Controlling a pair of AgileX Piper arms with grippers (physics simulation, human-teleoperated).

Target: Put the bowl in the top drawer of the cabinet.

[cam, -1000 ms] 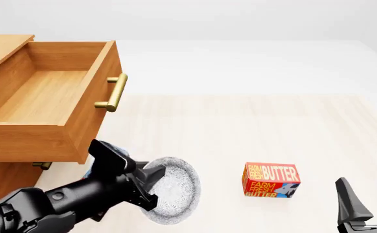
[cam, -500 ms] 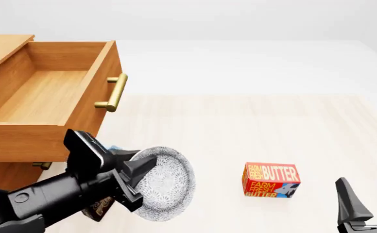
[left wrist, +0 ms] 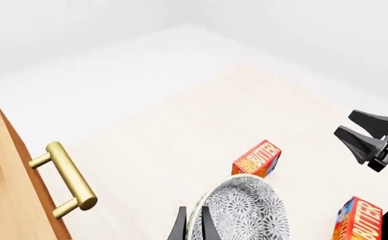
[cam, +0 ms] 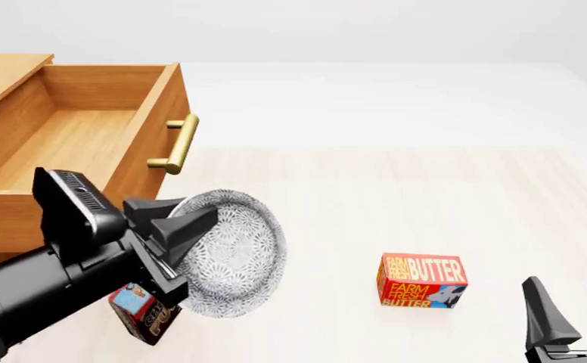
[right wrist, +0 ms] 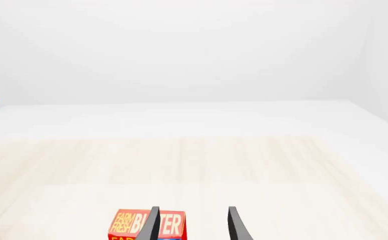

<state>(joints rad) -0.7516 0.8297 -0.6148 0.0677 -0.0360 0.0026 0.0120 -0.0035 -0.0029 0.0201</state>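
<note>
Wooden cabinet (cam: 1, 72) sits at left w/ top drawer (cam: 66, 144) pulled out, inside bare, brass handle (cam: 175, 144) facing the table. Left gripper (cam: 172, 234) is pinching the bowl (cam: 228, 253) by its rim, fingers pressed on the edge; bowl is off the table, in the air just right of the drawer front and lower than its top edge. Bowl is tipped on edge: opening faces right and a bit toward the camera, flat face near upright. Step in hand looks like carrying to the drawer. Next move prob needs lift above the drawer front, shift left over the opening, level the bowl, then release. Butter box (cam: 422, 280) lies on the table to the right, well apart. Right gripper (cam: 574, 318) is spread, idle, holding nothing.
</note>
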